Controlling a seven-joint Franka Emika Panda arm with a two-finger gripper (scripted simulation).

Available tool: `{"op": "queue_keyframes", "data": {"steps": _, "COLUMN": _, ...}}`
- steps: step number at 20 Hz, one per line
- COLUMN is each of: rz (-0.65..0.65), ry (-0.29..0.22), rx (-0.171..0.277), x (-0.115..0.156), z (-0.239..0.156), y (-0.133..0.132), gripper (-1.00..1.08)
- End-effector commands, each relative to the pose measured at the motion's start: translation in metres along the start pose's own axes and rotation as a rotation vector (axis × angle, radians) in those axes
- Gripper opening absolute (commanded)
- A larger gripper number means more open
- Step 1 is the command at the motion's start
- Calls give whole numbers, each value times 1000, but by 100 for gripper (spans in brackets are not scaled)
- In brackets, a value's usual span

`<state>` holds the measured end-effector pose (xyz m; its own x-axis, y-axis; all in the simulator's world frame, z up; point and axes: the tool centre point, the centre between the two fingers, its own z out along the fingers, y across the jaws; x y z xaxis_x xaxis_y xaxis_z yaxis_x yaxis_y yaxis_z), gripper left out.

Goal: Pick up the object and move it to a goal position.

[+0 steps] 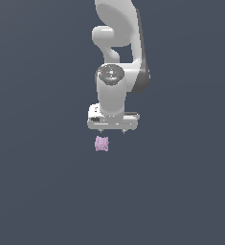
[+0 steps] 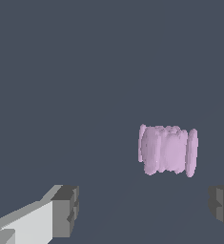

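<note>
**Lining up over the pink block**

Flat slate-grey ground fills both views, with nothing else on it. On that ground rests the object (image 1: 102, 143) — a small, lumpy pink-purple block — just below the gripper (image 1: 113, 130) and toward the exterior view's left of its centre. The fingers (image 2: 66, 209) stand spread wide and hold nothing; the block sits beyond them, not between. To grasp well, the arm likely needs to centre over the block first — then descend until the pads flank its sides before closing.

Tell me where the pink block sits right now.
In the exterior view, the pink block lies just below the open gripper, toward that view's left, not between the fingers.
</note>
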<state>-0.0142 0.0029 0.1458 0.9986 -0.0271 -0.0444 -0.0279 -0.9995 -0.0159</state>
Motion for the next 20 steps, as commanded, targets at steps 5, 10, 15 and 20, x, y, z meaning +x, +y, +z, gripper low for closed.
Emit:
{"op": "queue_keyframes", "data": {"steps": 5, "rz": -15, "ry": 3, "rx": -1, "x": 0, "z": -1, "y": -1, "gripper": 100}}
{"op": "queue_keyframes", "data": {"steps": 10, "rz": -58, "ry": 14, "rx": -6, "x": 0, "z": -4, "y": -6, "gripper": 100}}
{"op": "queue_keyframes", "data": {"steps": 15, "rz": -63, "ry": 17, "rx": -7, "x": 0, "z": -6, "y": -8, "gripper": 100}}
{"op": "queue_keyframes", "data": {"steps": 20, "rz": -78, "ry": 16, "rx": -7, "x": 1, "z": -5, "y": -7, "gripper": 100}}
